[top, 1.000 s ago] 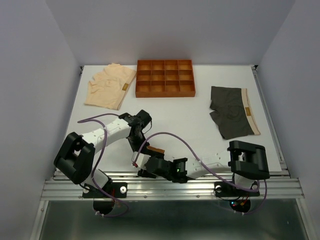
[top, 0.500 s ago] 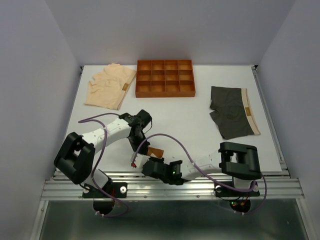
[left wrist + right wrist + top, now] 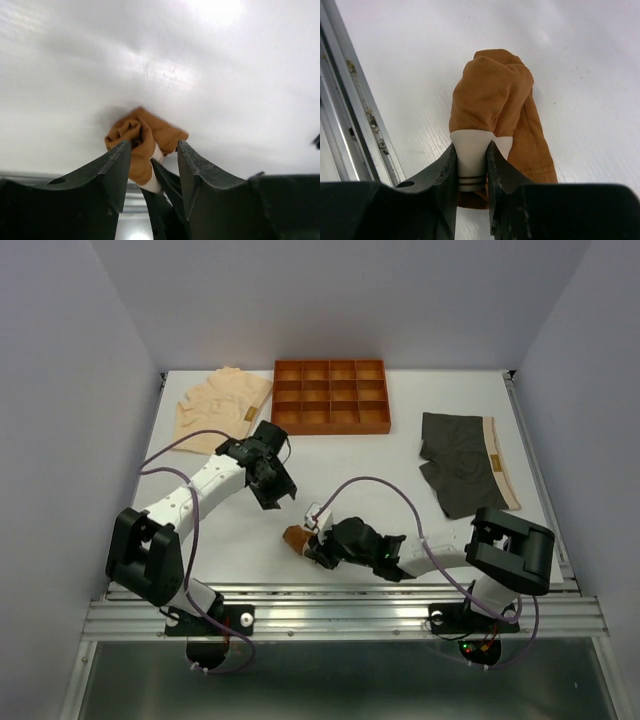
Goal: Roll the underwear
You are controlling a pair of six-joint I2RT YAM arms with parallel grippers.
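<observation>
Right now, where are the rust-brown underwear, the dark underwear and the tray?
rust-brown underwear (image 3: 492,90): right wrist view, bunched fabric above the waistband.
dark underwear (image 3: 458,468): top external view, middle of the fabric.
tray (image 3: 330,426): top external view, near wall.

Bright even overhead light, soft shadows, glare on table (image 3: 215,15) (left wrist view)

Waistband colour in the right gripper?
Cream waistband with thin brown stripes; clearest in right wrist view.
</observation>
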